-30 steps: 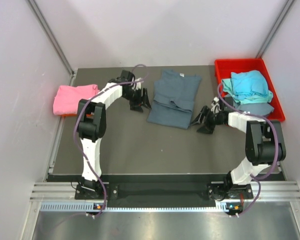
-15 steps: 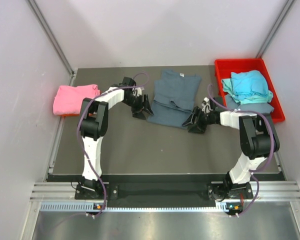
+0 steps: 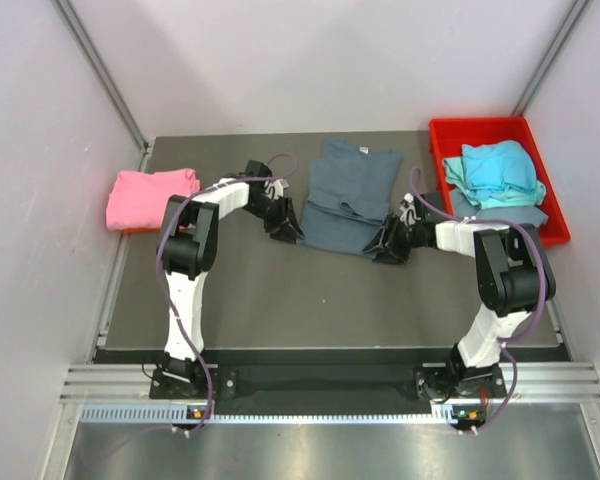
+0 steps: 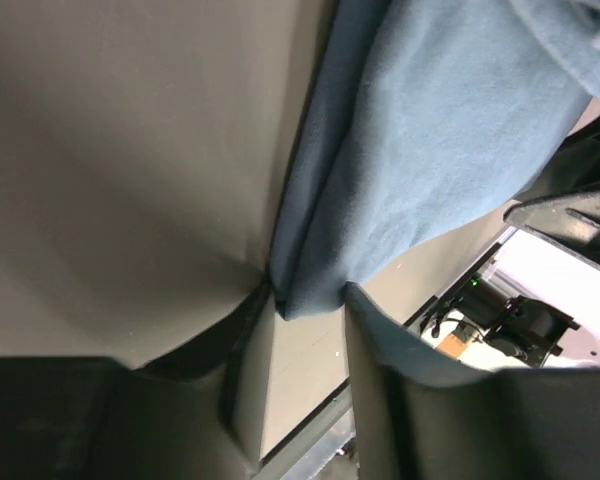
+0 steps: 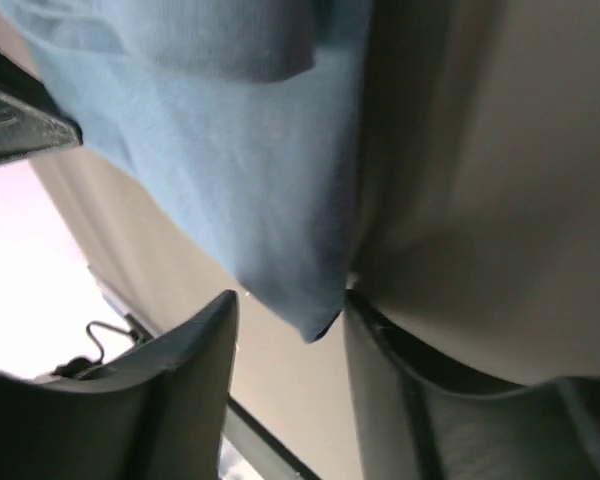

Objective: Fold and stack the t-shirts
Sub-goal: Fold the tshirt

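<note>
Dark grey table (image 3: 280,300) between pale lilac walls (image 3: 40,150), aluminium rails (image 3: 330,402) in front.

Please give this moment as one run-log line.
left tool: open around near-left corner of slate blue-grey cloth t-shirt | right tool: open around its near-right corner

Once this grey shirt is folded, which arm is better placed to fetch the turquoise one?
Right. The right gripper sits on the grey shirt's side nearest the red bin holding the turquoise shirt; the left gripper is on the shirt's other side.
</note>
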